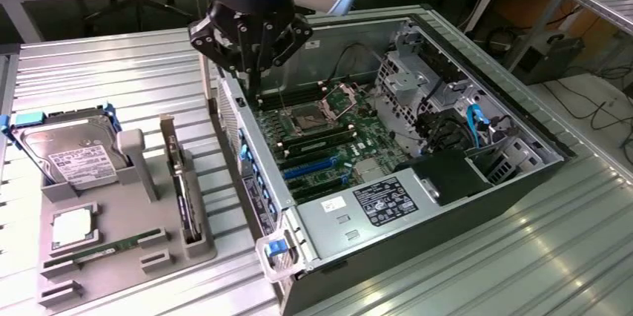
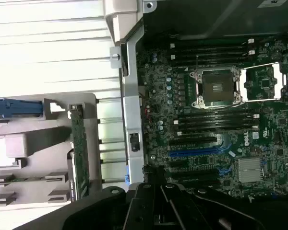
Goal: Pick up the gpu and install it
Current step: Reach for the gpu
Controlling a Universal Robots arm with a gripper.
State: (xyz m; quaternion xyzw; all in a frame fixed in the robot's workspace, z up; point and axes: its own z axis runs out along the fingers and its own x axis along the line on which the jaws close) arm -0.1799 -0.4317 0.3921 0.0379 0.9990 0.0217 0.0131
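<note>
Broadly, the ribbed metal desk (image 1: 118, 71) carries an open computer case (image 1: 319, 221) lying on its side and, at 9 o'clock from it in the exterior view, a gray holder (image 1: 138, 175). The gpu (image 1: 183, 186) stands on edge in a slot along the holder's case-side edge, just beside the case wall and not yet lifted. Its long axis runs roughly from 12 to 6 o'clock in that view, parallel to the near case wall. The fingers (image 1: 251, 70) hang above the case's rim near the motherboard (image 1: 327, 145); they look pressed together and hold nothing. From them the card lies at about 7 o'clock and lower down, so I judge the reach goes outward from the case, with the fingers set across the card's thin edge.
</note>
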